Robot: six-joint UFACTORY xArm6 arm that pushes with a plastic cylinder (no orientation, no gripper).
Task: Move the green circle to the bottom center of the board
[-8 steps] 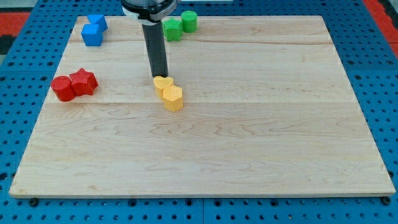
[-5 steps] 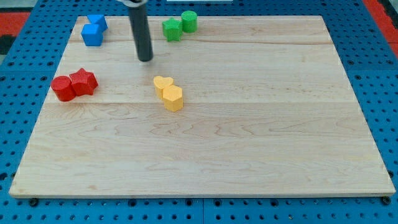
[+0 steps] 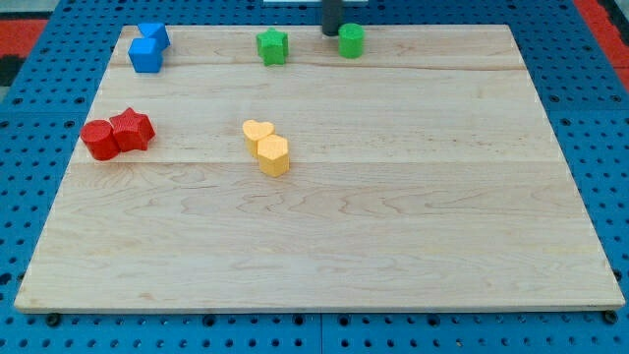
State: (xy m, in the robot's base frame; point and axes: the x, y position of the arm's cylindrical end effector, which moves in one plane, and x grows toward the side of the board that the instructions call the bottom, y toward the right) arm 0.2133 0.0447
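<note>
Just beside green circle (image 3: 351,40) (top edge): my tip (image 3: 331,32)

Near the wooden board's (image 3: 413,216) top-left corner, two blue blocks (image 3: 147,48) touching; by the left edge, two red blocks (image 3: 116,134) (also touching); left of centre, two yellow blocks (image 3: 266,147); by the top edge, a green star-like block (image 3: 272,46).

My tip (image 3: 332,33) sits at the board's (image 3: 393,216) twelve o'clock edge, touching or just beside the green circle (image 3: 351,40) on its nine o'clock side. The green star-like block (image 3: 272,46) lies apart, further toward nine o'clock. Two blue blocks (image 3: 147,48) touch each other near the ten o'clock corner. Two red blocks (image 3: 117,134) touch at nine o'clock. Two yellow blocks (image 3: 266,147) touch near the middle.
</note>
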